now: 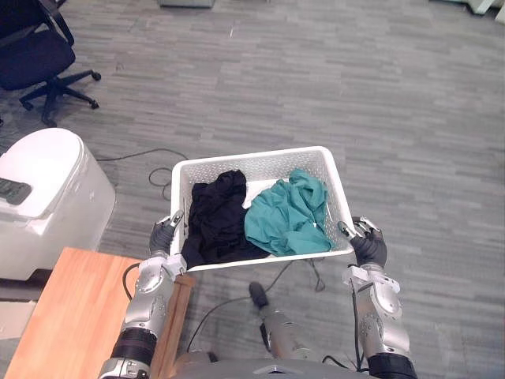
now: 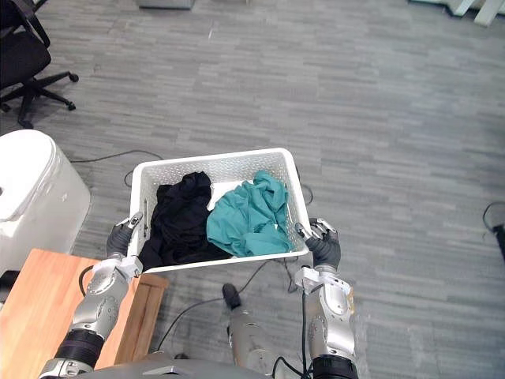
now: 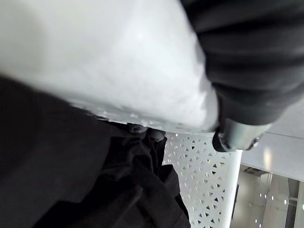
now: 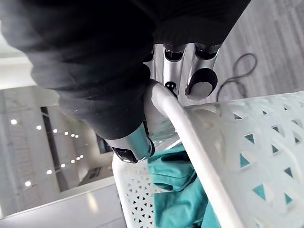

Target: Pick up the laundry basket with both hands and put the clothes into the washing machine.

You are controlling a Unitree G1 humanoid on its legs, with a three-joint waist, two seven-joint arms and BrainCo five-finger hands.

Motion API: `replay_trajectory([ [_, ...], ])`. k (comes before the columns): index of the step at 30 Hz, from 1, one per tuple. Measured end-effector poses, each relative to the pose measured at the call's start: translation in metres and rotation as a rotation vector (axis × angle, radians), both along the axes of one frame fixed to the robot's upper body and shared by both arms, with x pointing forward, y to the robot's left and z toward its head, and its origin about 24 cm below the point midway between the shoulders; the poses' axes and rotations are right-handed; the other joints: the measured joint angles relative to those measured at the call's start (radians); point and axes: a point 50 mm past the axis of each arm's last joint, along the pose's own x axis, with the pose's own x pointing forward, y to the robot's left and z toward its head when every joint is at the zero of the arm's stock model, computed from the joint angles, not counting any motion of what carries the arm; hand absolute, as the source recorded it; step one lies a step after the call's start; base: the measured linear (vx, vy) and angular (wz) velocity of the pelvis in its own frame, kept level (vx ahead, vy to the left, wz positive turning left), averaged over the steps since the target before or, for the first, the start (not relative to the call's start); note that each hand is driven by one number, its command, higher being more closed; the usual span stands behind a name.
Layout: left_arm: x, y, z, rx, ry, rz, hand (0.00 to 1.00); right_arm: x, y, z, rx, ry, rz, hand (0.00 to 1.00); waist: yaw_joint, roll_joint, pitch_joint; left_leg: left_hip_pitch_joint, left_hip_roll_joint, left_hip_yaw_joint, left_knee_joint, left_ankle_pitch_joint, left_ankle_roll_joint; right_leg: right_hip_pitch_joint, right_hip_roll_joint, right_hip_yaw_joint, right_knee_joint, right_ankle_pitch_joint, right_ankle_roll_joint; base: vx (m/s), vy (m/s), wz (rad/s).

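The white laundry basket (image 1: 252, 155) hangs above the floor (image 1: 394, 95). The left robot hand (image 1: 163, 235) is clamped on its left rim and the right robot hand (image 1: 369, 249) on its right rim. Inside the basket lie black clothes (image 1: 215, 217) and teal clothes (image 1: 288, 213). A white container (image 1: 47, 189) stands to the left of the basket.

White perforated laundry basket (image 1: 252, 155) aloft, level; inside, black garment (image 1: 215, 221) left, teal garment (image 1: 288, 217) right. White container at left.

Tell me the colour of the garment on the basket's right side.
Teal green garment, in the white laundry basket; left eye view shows it best.
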Motion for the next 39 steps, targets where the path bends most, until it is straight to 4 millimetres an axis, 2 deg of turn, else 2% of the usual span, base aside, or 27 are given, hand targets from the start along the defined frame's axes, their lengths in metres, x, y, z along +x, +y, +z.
replay_trajectory([
  [1, -0.010, 0.005, 0.001, -0.018, -0.011, 0.033, 1.00, -0.001, 0.005, 0.009, -0.014, -0.034, 0.026, 1.00, 0.017, 0.005, -0.002, -0.084, 0.039, -0.037, 0.242, 0.125, 0.138, 0.035, 0.031, 0.026, 0.044, -0.035, -0.027, 0.21, -0.152, -0.80],
  [3, -0.018, 0.009, 0.002, -0.034, -0.029, 0.067, 1.00, -0.002, 0.010, 0.018, -0.024, -0.071, 0.054, 1.00, 0.050, 0.003, -0.002, -0.153, 0.041, -0.093, 0.390, 0.344, 0.116, 0.077, 0.054, 0.083, 0.068, -0.066, -0.063, 0.28, -0.086, -0.85],
  [4, -0.022, 0.009, 0.000, -0.045, -0.029, 0.082, 1.00, -0.001, 0.012, 0.024, -0.031, -0.097, 0.063, 1.00, 0.062, 0.004, -0.003, -0.211, 0.024, -0.127, 0.475, 0.313, 0.065, 0.105, 0.066, 0.114, 0.066, -0.077, -0.079, 0.32, -0.012, -0.64],
  [5, -0.023, 0.007, -0.001, -0.053, -0.030, 0.085, 1.00, 0.001, 0.010, 0.027, -0.044, -0.106, 0.065, 1.00, 0.069, 0.007, -0.005, -0.253, -0.018, -0.153, 0.485, 0.232, 0.037, 0.121, 0.065, 0.140, 0.066, -0.083, -0.088, 0.25, 0.019, -0.78],
  [6, -0.023, 0.006, -0.001, -0.059, -0.029, 0.085, 1.00, 0.005, 0.009, 0.030, -0.060, -0.112, 0.075, 1.00, 0.084, 0.004, -0.003, -0.298, -0.083, -0.180, 0.427, 0.157, 0.036, 0.141, 0.058, 0.177, 0.062, -0.093, -0.100, 0.18, 0.023, -0.67],
  [7, -0.024, 0.007, -0.002, -0.059, -0.026, 0.084, 1.00, 0.008, 0.009, 0.031, -0.066, -0.113, 0.081, 1.00, 0.093, 0.002, -0.001, -0.316, -0.105, -0.182, 0.373, 0.127, 0.030, 0.149, 0.058, 0.194, 0.056, -0.094, -0.102, 0.23, 0.038, -0.76],
  [8, -0.026, 0.007, -0.003, -0.061, -0.021, 0.084, 1.00, 0.011, 0.009, 0.032, -0.067, -0.117, 0.085, 1.00, 0.099, 0.002, -0.001, -0.337, -0.143, -0.184, 0.189, 0.095, 0.012, 0.169, 0.055, 0.221, 0.043, -0.099, -0.110, 0.30, 0.052, -0.53],
  [9, -0.028, 0.006, -0.005, -0.069, -0.015, 0.089, 1.00, 0.011, 0.009, 0.032, -0.068, -0.117, 0.085, 1.00, 0.096, 0.006, -0.005, -0.336, -0.178, -0.205, -0.080, 0.110, -0.022, 0.188, 0.049, 0.231, 0.017, -0.101, -0.114, 0.30, 0.043, -0.37],
  [11, -0.029, 0.004, -0.006, -0.076, -0.014, 0.095, 1.00, 0.014, 0.006, 0.030, -0.081, -0.105, 0.087, 1.00, 0.093, 0.025, -0.016, -0.334, -0.210, -0.274, -0.368, 0.189, -0.077, 0.207, 0.059, 0.258, -0.007, -0.119, -0.102, 0.25, 0.018, -0.46],
  [13, -0.030, 0.006, -0.006, -0.071, -0.010, 0.102, 1.00, 0.020, 0.008, 0.023, -0.072, -0.074, 0.093, 1.00, 0.111, 0.023, -0.020, -0.339, -0.207, -0.275, -0.428, 0.262, -0.066, 0.224, 0.070, 0.307, 0.011, -0.159, -0.088, 0.33, 0.038, -0.89],
  [14, -0.034, 0.008, -0.009, -0.068, 0.002, 0.112, 1.00, 0.021, 0.009, 0.021, -0.072, -0.066, 0.098, 1.00, 0.115, 0.023, -0.033, -0.335, -0.206, -0.233, -0.456, 0.295, -0.063, 0.221, 0.066, 0.333, 0.036, -0.190, -0.071, 0.42, 0.096, -0.81],
  [16, -0.035, 0.007, -0.010, -0.070, 0.006, 0.109, 1.00, 0.021, 0.007, 0.019, -0.076, -0.053, 0.093, 1.00, 0.105, 0.027, -0.052, -0.281, -0.225, -0.190, -0.531, 0.410, -0.002, 0.214, 0.057, 0.356, 0.113, -0.264, -0.031, 0.46, 0.131, -0.57],
  [17, -0.033, 0.006, -0.009, -0.072, 0.004, 0.106, 1.00, 0.020, 0.006, 0.015, -0.070, -0.038, 0.086, 1.00, 0.100, 0.005, -0.055, -0.243, -0.258, -0.152, -0.562, 0.438, 0.077, 0.204, 0.039, 0.361, 0.200, -0.316, 0.065, 0.39, 0.101, -0.31],
  [18, -0.032, 0.006, -0.009, -0.074, 0.002, 0.105, 1.00, 0.020, 0.006, 0.013, -0.062, -0.030, 0.081, 1.00, 0.100, -0.001, -0.056, -0.228, -0.271, -0.143, -0.561, 0.425, 0.095, 0.198, 0.034, 0.358, 0.247, -0.329, 0.132, 0.55, 0.077, -0.39],
  [19, -0.033, 0.006, -0.009, -0.072, 0.007, 0.106, 1.00, 0.019, 0.008, 0.008, -0.042, -0.013, 0.075, 1.00, 0.106, -0.014, -0.054, -0.179, -0.293, -0.123, -0.569, 0.403, 0.121, 0.177, 0.039, 0.352, 0.384, -0.333, 0.297, 0.44, 0.019, -0.47],
  [21, -0.034, 0.010, -0.009, -0.059, 0.012, 0.110, 1.00, 0.018, 0.012, 0.004, -0.025, -0.003, 0.077, 1.00, 0.112, -0.022, -0.050, -0.098, -0.315, -0.126, -0.574, 0.371, 0.140, 0.118, 0.032, 0.296, 0.625, -0.304, 0.296, 0.38, 0.041, -0.59],
  [22, -0.034, 0.013, -0.009, -0.047, 0.011, 0.118, 1.00, 0.017, 0.013, 0.003, -0.020, 0.000, 0.080, 1.00, 0.110, -0.015, -0.048, -0.047, -0.313, -0.127, -0.568, 0.330, 0.133, 0.074, 0.015, 0.228, 0.742, -0.318, 0.280, 0.36, 0.109, -0.57],
  [23, -0.032, 0.015, -0.007, -0.040, 0.004, 0.116, 1.00, 0.014, 0.013, 0.001, -0.016, 0.009, 0.077, 1.00, 0.106, -0.010, -0.051, -0.009, -0.299, -0.126, -0.566, 0.287, 0.125, 0.023, -0.003, 0.158, 0.790, -0.344, 0.221, 0.27, 0.098, -0.46],
  [24, -0.030, 0.015, -0.005, -0.037, -0.004, 0.113, 1.00, 0.013, 0.014, -0.001, -0.012, 0.013, 0.076, 1.00, 0.105, -0.011, -0.052, 0.003, -0.293, -0.126, -0.566, 0.273, 0.123, -0.009, -0.014, 0.130, 0.782, -0.356, 0.193, 0.25, 0.085, -0.25],
  [25, -0.026, 0.015, -0.003, -0.031, -0.017, 0.106, 1.00, 0.011, 0.014, -0.001, -0.009, 0.012, 0.072, 1.00, 0.101, -0.014, -0.053, 0.011, -0.286, -0.129, -0.567, 0.253, 0.122, -0.056, -0.021, 0.095, 0.744, -0.369, 0.157, 0.20, 0.002, 0.00],
  [27, -0.018, 0.011, 0.003, -0.023, -0.038, 0.074, 1.00, 0.007, 0.009, 0.003, -0.004, -0.007, 0.044, 1.00, 0.078, -0.023, -0.052, 0.018, -0.280, -0.165, -0.571, 0.229, 0.115, -0.134, -0.026, 0.080, 0.548, -0.369, 0.132, 0.18, -0.043, 0.24],
  [28, -0.015, 0.007, 0.004, -0.028, -0.041, 0.059, 1.00, 0.002, 0.005, 0.005, -0.008, -0.014, 0.024, 1.00, 0.076, -0.023, -0.050, 0.033, -0.280, -0.180, -0.578, 0.220, 0.109, -0.148, -0.029, 0.081, 0.436, -0.346, 0.126, 0.16, -0.077, 0.44],
  [30, -0.015, 0.002, 0.003, -0.024, -0.041, 0.032, 1.00, -0.010, 0.000, 0.005, -0.017, -0.010, 0.002, 1.00, 0.055, -0.034, -0.054, 0.074, -0.284, -0.230, -0.580, 0.178, 0.085, -0.119, -0.055, 0.092, 0.091, -0.187, 0.120, 0.30, -0.133, 0.65],
  [32, -0.015, 0.002, 0.002, -0.013, -0.035, 0.021, 1.00, -0.013, 0.000, 0.004, -0.019, -0.003, 0.003, 1.00, 0.042, -0.057, -0.061, 0.105, -0.294, -0.274, -0.566, 0.120, 0.082, -0.104, -0.079, 0.123, 0.011, -0.088, 0.112, 0.36, -0.179, 0.75],
  [34, -0.019, -0.002, -0.001, -0.028, -0.022, 0.020, 1.00, -0.016, -0.003, 0.002, -0.020, 0.009, -0.006, 1.00, 0.040, -0.037, -0.079, 0.116, -0.254, -0.297, -0.508, 0.036, 0.074, -0.100, -0.071, 0.044, 0.061, -0.033, 0.073, 0.44, -0.204, 0.70],
  [36, -0.022, -0.009, -0.004, -0.067, -0.014, 0.024, 1.00, -0.015, -0.005, 0.003, -0.016, 0.003, -0.019, 1.00, 0.042, -0.008, -0.094, 0.010, -0.194, -0.279, -0.180, -0.001, 0.048, -0.079, -0.050, -0.032, 0.102, -0.063, -0.006, 0.48, -0.215, 0.70],
  [39, -0.033, -0.008, -0.012, -0.084, 0.024, 0.048, 1.00, -0.016, -0.003, 0.004, -0.017, 0.002, -0.003, 1.00, 0.072, 0.005, -0.086, -0.107, -0.095, -0.264, 0.280, 0.101, 0.006, 0.041, -0.008, -0.060, 0.087, -0.089, -0.046, 0.49, -0.217, 0.09],
])
